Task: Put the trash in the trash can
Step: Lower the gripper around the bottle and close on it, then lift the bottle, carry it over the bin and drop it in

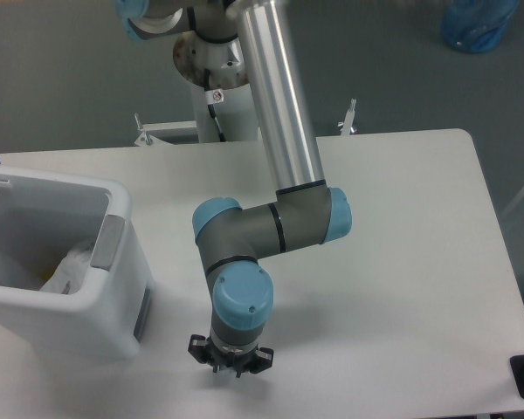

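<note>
From the fixed camera we see the arm (279, 113) reach down from the far edge of the counter (402, 288), bend at its blue-capped elbow (336, 214), and turn its wrist straight down near the front edge. The gripper (231, 358) hangs under the wrist, mostly hidden by it; we cannot tell whether its fingers are spread or pressed together. The trash can (113, 297) stands at the counter's left edge, upright, its long axis running toward the far left. Inside it we make out crumpled white trash (70, 266) against the right wall.
</note>
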You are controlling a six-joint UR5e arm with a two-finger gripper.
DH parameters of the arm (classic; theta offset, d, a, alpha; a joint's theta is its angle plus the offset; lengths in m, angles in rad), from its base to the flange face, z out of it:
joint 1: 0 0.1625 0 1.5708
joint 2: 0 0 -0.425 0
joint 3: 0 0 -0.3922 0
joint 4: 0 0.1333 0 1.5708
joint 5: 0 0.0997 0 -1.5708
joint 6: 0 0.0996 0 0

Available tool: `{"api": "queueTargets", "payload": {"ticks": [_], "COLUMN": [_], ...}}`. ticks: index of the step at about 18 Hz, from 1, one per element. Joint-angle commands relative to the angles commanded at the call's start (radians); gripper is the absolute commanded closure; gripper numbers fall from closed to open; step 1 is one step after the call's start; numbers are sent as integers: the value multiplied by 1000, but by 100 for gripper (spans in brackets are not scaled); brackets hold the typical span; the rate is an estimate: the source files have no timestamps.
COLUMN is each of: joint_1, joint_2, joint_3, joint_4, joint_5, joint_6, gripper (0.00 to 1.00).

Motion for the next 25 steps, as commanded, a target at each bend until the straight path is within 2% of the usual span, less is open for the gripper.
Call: {"api": "queueTargets", "payload": {"ticks": [4,10,17,19,25], "joint_1": [14,61,81,101,163], "joint_2": [63,140,173,204,330], "joint_3": [24,60,74,81,95], "joint_4": [3,6,11,15,24], "joint_5": [-32,-207,-255,-319,-621], "joint_6": [15,14,12,8,12], "gripper": [100,100,100,100,100]}}
